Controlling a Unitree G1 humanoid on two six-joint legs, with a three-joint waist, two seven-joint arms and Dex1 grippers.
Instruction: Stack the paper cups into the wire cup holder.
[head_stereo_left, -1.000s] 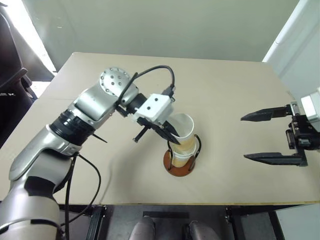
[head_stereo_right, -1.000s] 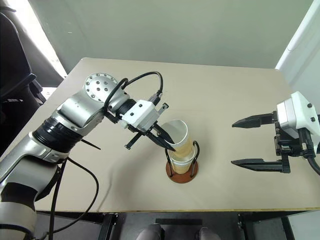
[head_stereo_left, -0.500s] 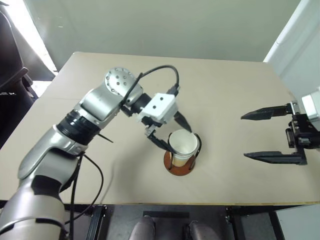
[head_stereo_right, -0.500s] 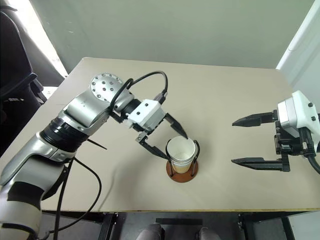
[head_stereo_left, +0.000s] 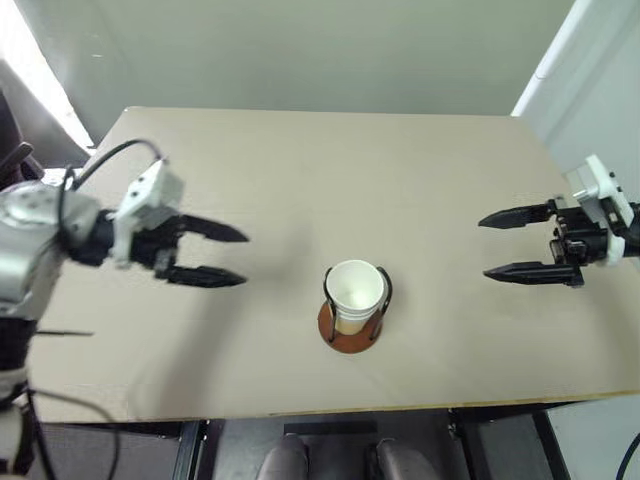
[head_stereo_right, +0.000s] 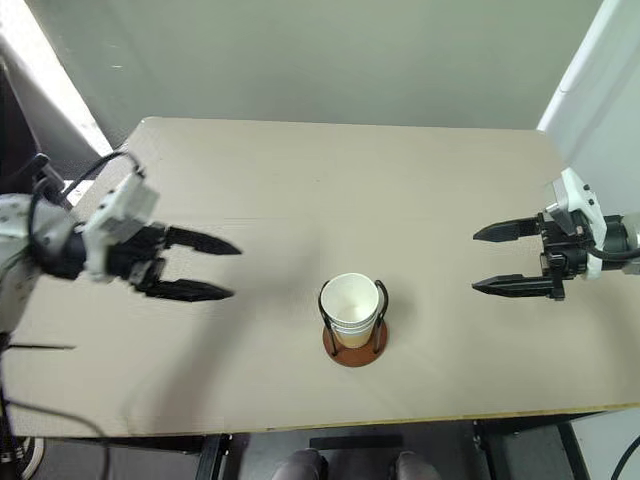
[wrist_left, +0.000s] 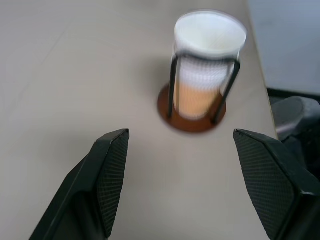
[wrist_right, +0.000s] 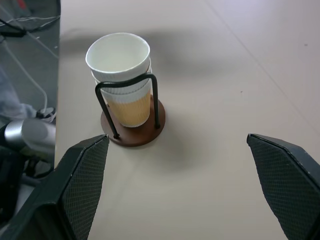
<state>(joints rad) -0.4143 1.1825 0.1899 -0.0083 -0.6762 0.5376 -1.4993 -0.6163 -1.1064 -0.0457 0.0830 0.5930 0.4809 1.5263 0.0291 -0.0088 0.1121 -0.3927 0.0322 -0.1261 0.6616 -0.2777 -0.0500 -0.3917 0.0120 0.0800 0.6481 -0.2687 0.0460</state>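
Observation:
The paper cups (head_stereo_left: 355, 292) sit nested one inside another, upright in the wire cup holder (head_stereo_left: 349, 330) near the table's front edge; white rims stack at the top, tan ribbed side below (wrist_right: 129, 107). My left gripper (head_stereo_left: 235, 256) hangs open well to the left of the holder, fingers pointing toward it, nothing between them. My right gripper (head_stereo_left: 492, 245) hangs open well to the right, also pointing at the holder and empty. Both wrist views look at the cups (wrist_left: 206, 75) in the holder (wrist_right: 132, 132) from a distance.
The beige table (head_stereo_left: 330, 180) carries nothing else. Its front edge runs just below the holder. A grey wall stands behind, and a white panel (head_stereo_left: 585, 70) rises at the right.
My left gripper let go of the top cup, which dropped into the stack, then swung far to the left and now hangs open. The right gripper shifted slightly. The camera view also moved.

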